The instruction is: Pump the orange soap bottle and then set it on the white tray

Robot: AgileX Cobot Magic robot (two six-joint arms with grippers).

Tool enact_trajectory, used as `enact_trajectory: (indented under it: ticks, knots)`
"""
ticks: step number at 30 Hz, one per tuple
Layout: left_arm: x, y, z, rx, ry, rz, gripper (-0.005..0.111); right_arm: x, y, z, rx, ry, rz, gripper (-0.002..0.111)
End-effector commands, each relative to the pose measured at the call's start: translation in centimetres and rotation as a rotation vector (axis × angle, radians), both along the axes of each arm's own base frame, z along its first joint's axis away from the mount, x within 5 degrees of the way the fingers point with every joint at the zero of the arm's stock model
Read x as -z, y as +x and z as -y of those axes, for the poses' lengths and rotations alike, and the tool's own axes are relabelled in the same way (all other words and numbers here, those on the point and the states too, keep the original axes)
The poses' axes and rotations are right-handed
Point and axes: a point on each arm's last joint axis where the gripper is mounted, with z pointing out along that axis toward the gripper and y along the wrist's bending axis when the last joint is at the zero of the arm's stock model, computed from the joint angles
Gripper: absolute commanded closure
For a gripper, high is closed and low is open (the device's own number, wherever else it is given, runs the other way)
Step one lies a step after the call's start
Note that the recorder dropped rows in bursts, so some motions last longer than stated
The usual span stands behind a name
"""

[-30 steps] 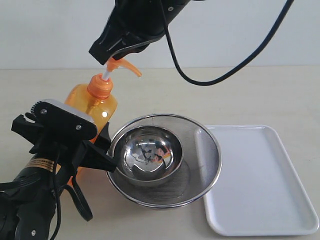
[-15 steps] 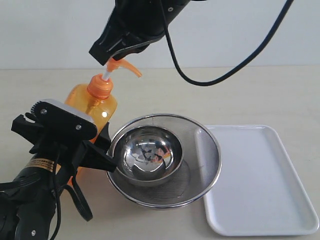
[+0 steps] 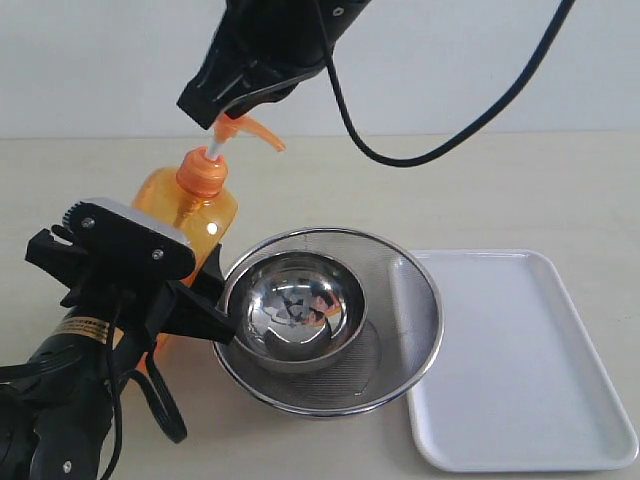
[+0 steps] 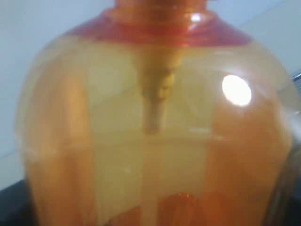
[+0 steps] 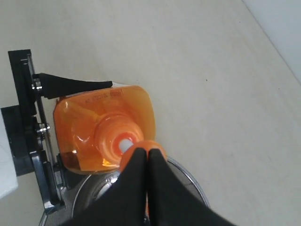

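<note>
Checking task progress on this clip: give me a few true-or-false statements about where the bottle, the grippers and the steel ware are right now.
1. The orange soap bottle is on the white tray. False: it is off the tray, to the left of the mesh strainer.
2. The right gripper is shut, its tips at the pump head. True.
3. A steel bowl sits inside the mesh strainer. True.
4. The left gripper is clear of the bottle. False: its fingers clasp the bottle's body.
</note>
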Motion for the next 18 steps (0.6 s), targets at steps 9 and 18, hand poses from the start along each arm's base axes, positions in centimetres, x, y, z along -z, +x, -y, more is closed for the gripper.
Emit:
enact_trajectory:
  ticks: [9, 18]
  knots:
    - [-0.7, 0.1, 0.5, 0.027, -0.027, 0.058, 0.102, -5.7, -0.9, 2.5, 0.058, 0.003, 0.178, 0.109]
    - [-0.7, 0.1, 0.5, 0.027, -0.027, 0.058, 0.102, -3.4, -0.1, 1.4, 0.056, -0.046, 0.078, 0.109]
